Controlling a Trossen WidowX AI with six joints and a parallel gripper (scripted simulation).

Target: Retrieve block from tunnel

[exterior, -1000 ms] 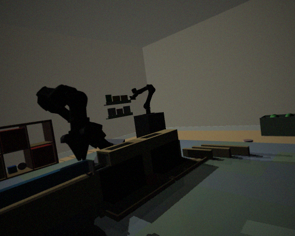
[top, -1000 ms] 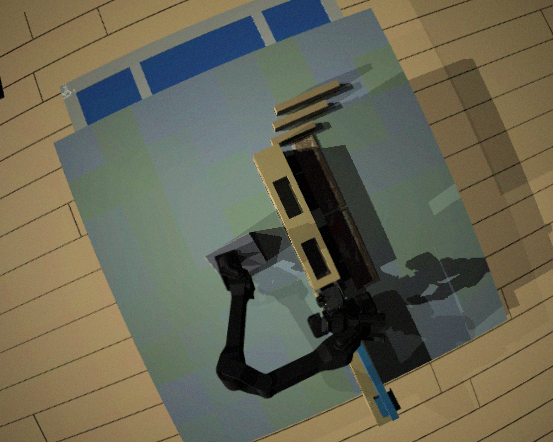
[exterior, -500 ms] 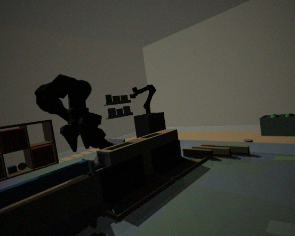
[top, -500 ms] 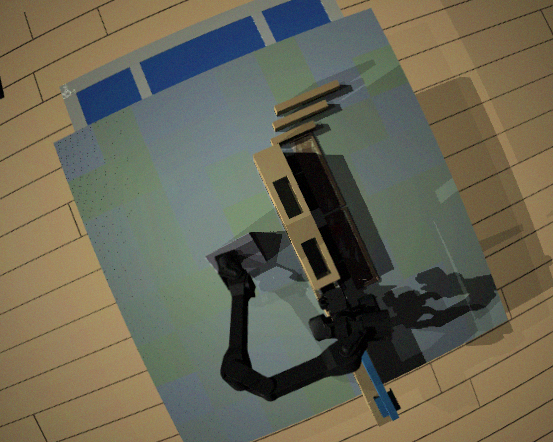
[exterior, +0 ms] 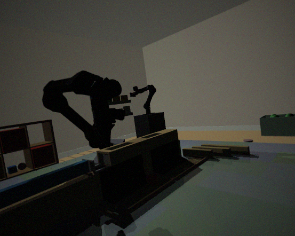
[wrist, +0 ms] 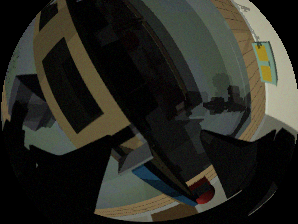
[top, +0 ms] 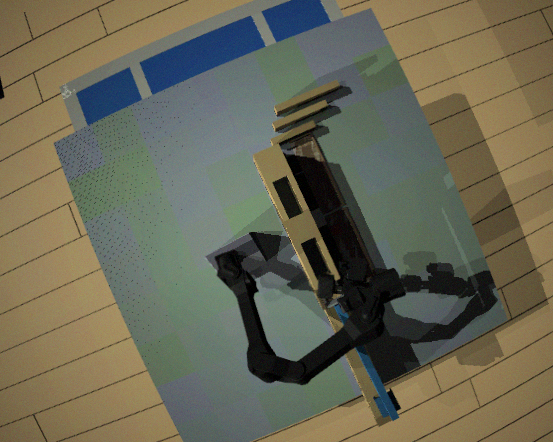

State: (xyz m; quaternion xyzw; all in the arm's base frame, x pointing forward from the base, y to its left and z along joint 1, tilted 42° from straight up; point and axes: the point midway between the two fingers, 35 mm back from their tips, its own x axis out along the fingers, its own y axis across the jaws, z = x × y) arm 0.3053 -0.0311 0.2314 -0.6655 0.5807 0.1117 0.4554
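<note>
The covered wooden tunnel [top: 298,226] [exterior: 145,142] [wrist: 55,32] has two slots in its top and open dark sides. The blue handle [top: 372,367] [exterior: 65,173] [wrist: 161,186] sticks out of its near end, beside a long wooden rail. A grey end plate [exterior: 88,163] [wrist: 134,159] stands at the tunnel mouth. My gripper [top: 354,284] [wrist: 157,137] is open and empty, above the handle end of the tunnel; it is turned at an angle to the handle. In the exterior view it is dark and above the tunnel's handle end. The block cannot be made out in the dark interior.
Several loose wooden rods [top: 307,114] [exterior: 217,150] lie past the tunnel's far end. A dark reddish tray with a thin rim [top: 346,205] [exterior: 174,178] runs along one side of the tunnel. The arm's base stands on the other side.
</note>
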